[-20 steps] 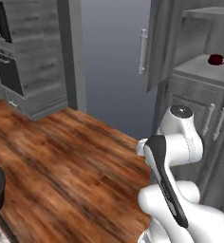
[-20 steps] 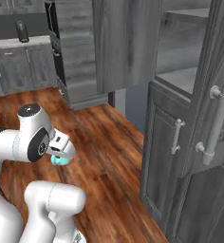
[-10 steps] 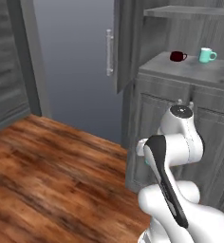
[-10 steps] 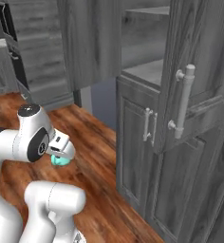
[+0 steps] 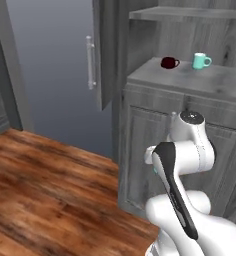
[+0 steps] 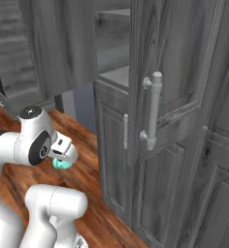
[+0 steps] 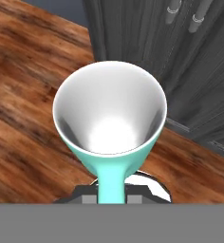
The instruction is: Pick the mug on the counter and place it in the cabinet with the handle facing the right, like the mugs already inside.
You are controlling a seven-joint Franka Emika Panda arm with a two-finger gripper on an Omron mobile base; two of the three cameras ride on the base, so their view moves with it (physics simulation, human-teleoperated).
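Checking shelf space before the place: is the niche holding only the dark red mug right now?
No: in the left base view a dark red mug and a teal mug stand apart on the cabinet shelf.

No readable text, labels, brands, numbers or signs in any view. Cabinet [image 5: 155, 150] fronts are plain grey wood grain; the mug [image 7: 109, 118] and both shelf mugs [image 5: 185, 62] are unmarked.

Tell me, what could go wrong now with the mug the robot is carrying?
The claw seems to pinch the teal mug just by its handle, so it might swing or slip over the wood floor. On the cabinet shelf, it could bump the dark red mug or teal mug already there.
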